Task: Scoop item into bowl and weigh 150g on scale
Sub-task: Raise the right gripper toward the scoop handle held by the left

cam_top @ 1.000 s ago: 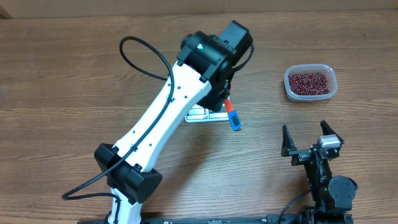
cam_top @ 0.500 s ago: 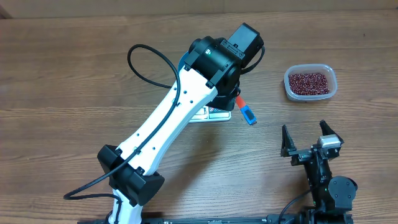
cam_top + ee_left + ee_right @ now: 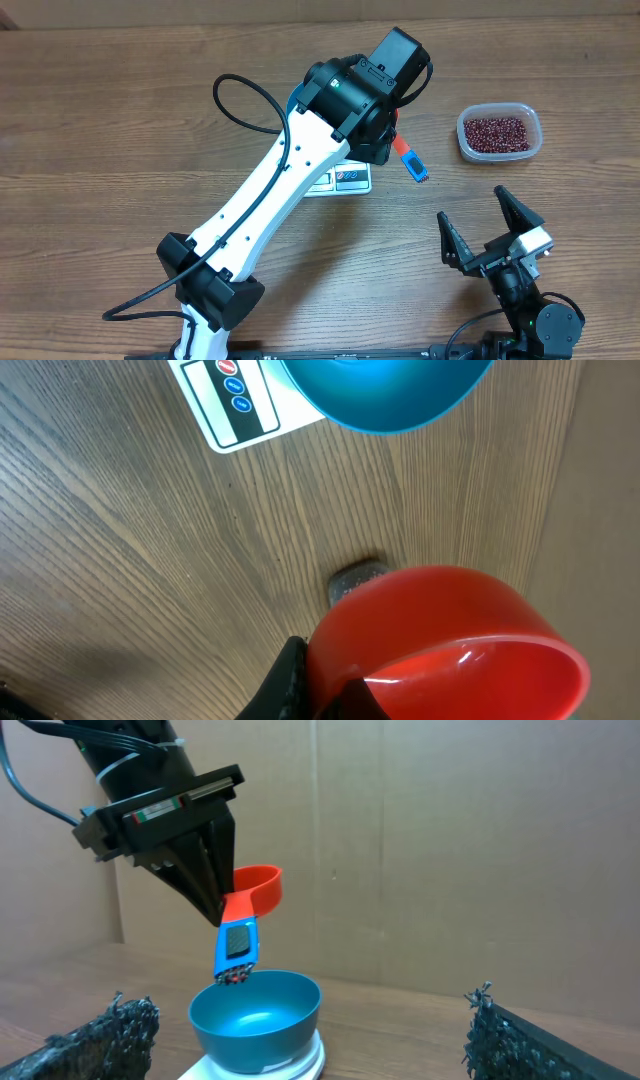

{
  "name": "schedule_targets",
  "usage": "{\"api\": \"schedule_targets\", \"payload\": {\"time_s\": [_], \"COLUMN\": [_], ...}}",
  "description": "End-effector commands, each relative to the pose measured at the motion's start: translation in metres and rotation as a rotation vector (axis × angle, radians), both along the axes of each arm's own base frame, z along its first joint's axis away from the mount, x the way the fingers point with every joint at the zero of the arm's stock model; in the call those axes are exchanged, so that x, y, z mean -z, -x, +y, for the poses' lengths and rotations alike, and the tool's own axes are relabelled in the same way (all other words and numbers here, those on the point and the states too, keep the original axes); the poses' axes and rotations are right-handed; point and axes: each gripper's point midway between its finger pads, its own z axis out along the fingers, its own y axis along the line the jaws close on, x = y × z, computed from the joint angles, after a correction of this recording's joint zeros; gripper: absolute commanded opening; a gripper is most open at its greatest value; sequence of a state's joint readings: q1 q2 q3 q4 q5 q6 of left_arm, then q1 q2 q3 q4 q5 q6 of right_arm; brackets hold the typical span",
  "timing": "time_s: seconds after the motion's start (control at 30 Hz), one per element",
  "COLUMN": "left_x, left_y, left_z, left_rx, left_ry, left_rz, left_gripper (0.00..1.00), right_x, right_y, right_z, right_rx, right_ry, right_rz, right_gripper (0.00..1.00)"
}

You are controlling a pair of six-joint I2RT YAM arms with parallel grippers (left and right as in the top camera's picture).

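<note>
While the left gripper clamps the empty-looking scoop above the scale, whose bowl seems bare, the beans fill their tub right of it and the right gripper gapes on the move, so scooping remains.

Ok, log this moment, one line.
left pincer: shut on red plastic scoop | right pincer: open | blue bowl: on white scale | red-brown beans: in clear tub

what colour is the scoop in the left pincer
Red cup, blue handle end. The scoop shows best in the right wrist view.
</note>
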State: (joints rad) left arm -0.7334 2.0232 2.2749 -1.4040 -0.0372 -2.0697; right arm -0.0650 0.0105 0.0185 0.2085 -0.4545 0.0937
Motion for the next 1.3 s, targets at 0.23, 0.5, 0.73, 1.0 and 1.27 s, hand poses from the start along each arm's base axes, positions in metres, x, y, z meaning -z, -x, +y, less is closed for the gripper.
{"api": "schedule_targets", "payload": {"time_s": [0.23,0.5,0.73,1.0,1.27], "left_x": [-0.017,-0.017,-0.016,-0.023,-0.026], "left_y": [-0.005,-0.003,-0.002,-0.015,-0.022], "left_z": [0.011,0.01,0.009,0.003,0.004], "left_rx": [-0.041,-0.037,-0.033,-0.04,-0.051], "left_ry": [-0.019,-0.012,-0.008,0.059,0.074], "left_rz": [-0.063,-0.056,-0.048,-0.071,-0.089], "left_gripper": [0.04,0.04,0.04,0.04,0.04], "right_x": [-0.042,-0.062,-0.067,-0.081,-0.092], "right_y": [0.005,-0.02,-0.044,-0.022,-0.012], "right_z": [-0.01,-0.006,0.015,0.052,0.056], "right_rx": [0.039,-0.049,-0.309,-0.799,-0.883], "right_ry": [-0.01,-0.01,-0.021,0.128,0.129], "right_rz": [0.052,0.226,0.364,0.212,0.216], "right_gripper": [1.0,1.0,1.0,1.0,1.0]}}
